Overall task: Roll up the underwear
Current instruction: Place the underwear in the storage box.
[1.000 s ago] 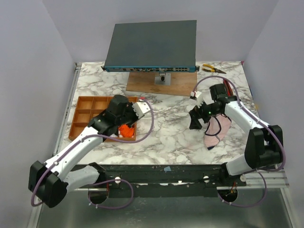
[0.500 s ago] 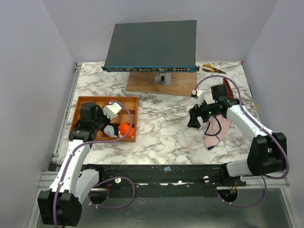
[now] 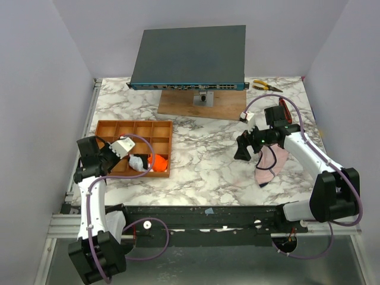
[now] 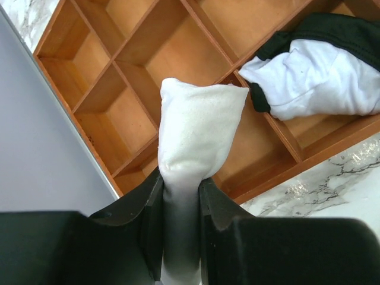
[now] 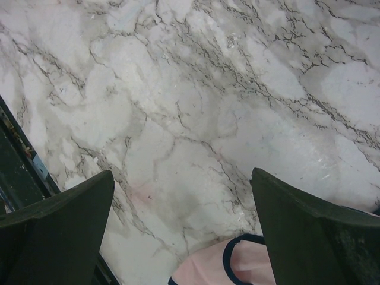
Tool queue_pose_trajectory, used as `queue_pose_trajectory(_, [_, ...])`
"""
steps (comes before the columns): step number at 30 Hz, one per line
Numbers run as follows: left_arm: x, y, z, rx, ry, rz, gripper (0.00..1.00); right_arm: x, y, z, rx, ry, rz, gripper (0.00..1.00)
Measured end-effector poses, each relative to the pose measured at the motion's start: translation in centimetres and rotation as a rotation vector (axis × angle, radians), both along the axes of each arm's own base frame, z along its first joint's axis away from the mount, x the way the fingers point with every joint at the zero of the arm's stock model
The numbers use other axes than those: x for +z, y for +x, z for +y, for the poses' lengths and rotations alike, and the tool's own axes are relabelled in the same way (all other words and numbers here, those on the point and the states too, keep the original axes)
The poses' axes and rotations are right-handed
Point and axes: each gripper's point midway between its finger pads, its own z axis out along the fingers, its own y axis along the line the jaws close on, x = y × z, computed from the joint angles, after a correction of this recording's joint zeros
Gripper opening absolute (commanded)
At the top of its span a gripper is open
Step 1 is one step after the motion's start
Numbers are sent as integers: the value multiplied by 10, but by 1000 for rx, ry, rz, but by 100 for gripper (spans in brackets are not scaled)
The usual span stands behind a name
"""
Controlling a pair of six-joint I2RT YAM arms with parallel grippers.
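clamping left claw [image 4: 181, 185] on cream underwear [image 4: 197, 127] over the tray [image 4: 134, 37], right claw [image 5: 185, 205] spread apart beside pink underwear [image 5: 252, 266]

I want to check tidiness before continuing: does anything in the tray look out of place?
Yes. A loose white cloth garment with black edging lies crumpled, not rolled, in the orange-brown compartment tray, seemingly draped over a divider. The left pincer holds a cream cloth roll above it.

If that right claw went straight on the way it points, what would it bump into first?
Most likely the bare marble table: the open right gripper points down at it, with the pink underwear just beside that line, though depth is unclear.
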Motion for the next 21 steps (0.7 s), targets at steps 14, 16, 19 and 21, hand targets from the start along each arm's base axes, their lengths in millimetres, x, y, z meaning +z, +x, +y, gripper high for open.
queue_pose_trajectory(14, [-43, -3, -4, -4, -49, 136, 0, 0, -1, 1, 6, 5, -1, 100])
queue_pose_trajectory(16, [-49, -3, -5, 12, -68, 166, 0, 1, -1, 1, 9, 7, 0, 100])
queue_pose_trajectory(19, [-51, -1, -6, 29, -76, 181, 0, 1, -1, 1, 13, 6, -3, 100])
queue_pose_trajectory(21, [-51, 0, -9, 28, -68, 182, 0, 1, -1, 1, 13, 6, -3, 100])
